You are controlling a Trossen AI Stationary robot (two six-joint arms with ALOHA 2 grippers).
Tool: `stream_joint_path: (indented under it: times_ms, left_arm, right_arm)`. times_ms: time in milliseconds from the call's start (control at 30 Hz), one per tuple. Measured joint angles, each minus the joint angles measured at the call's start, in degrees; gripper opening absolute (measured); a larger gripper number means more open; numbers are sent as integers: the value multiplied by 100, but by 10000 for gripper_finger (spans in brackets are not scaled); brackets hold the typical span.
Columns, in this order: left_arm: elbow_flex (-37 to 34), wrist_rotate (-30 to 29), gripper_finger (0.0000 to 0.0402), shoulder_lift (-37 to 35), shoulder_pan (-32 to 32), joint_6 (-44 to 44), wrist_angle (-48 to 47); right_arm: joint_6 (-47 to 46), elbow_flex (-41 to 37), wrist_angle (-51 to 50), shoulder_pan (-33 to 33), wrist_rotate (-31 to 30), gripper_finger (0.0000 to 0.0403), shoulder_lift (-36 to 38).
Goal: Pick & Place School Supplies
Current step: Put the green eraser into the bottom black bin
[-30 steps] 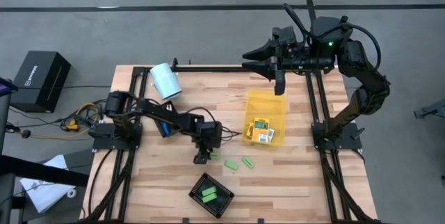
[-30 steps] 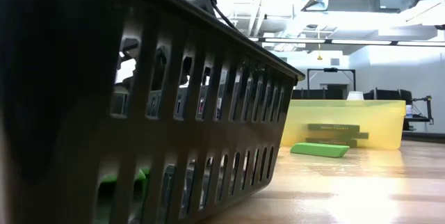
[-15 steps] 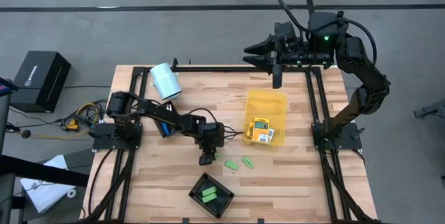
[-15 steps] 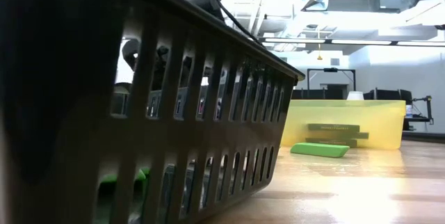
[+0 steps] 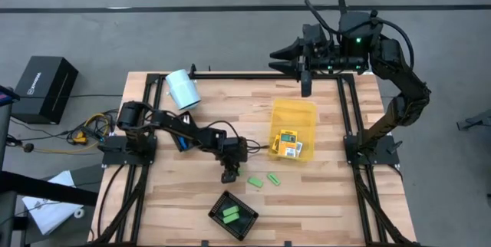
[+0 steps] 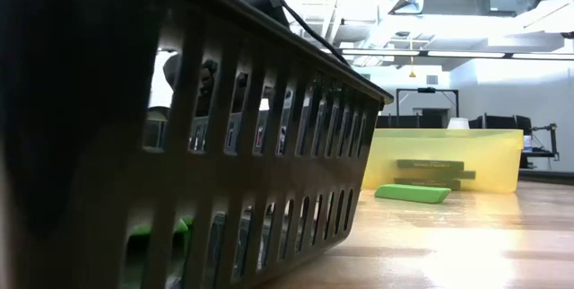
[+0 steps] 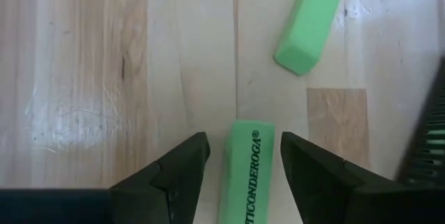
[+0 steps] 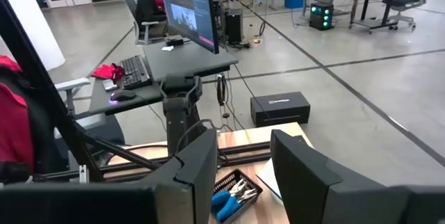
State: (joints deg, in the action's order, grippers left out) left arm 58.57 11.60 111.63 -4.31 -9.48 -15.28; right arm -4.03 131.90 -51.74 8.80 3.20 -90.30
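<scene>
A light-green oblong piece [image 7: 245,175] lies flat on the wooden table [image 5: 322,201], bracketed by the open fingers of the left gripper [image 7: 243,161], which are set on either side of it and are not yet closed on it. A second green piece [image 7: 309,23] lies just beyond it, and in the high view two loose green pieces [image 5: 255,181] [image 5: 273,178] are seen beside the gripper near the table's middle. Two more green pieces [image 5: 231,214] are already held in the black tray [image 5: 217,204] at the table's near edge, so that part of the sorting is judged about half done. Yellow-orange packs with green-white labels [image 5: 288,144] are seen lying in the yellow translucent bin [image 5: 291,110]. Blue-handled tools [image 8: 226,201] are seen in another slotted tray [image 8: 245,179] in the right wrist view. The right gripper [image 5: 306,87] is held high over the table's far edge, above the bin, with its fingers parted and nothing between them. A pale cylinder [image 5: 182,89] rests near the far left corner, apart from the work. The loose green pieces are judged to be what is left.
</scene>
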Motion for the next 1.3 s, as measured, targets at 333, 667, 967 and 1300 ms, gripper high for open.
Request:
stream_joint_path:
  times_ms: [333,667,967,1300]
  left_arm:
    - [0,-480,191,0,-360,-188,73]
    - [-11,-525,190,0,-517,-401,166]
    - [-31,-529,163,11,-499,-302,278]
    - [-31,-468,22,61,-484,-328,428]
  right_arm:
    - [17,0,-37,-2,3,128,0]
    - [13,0,-62,-15,3,128,0]
    - [-36,0,-113,-59,5,128,0]
    - [-1,0,-186,-55,5,128,0]
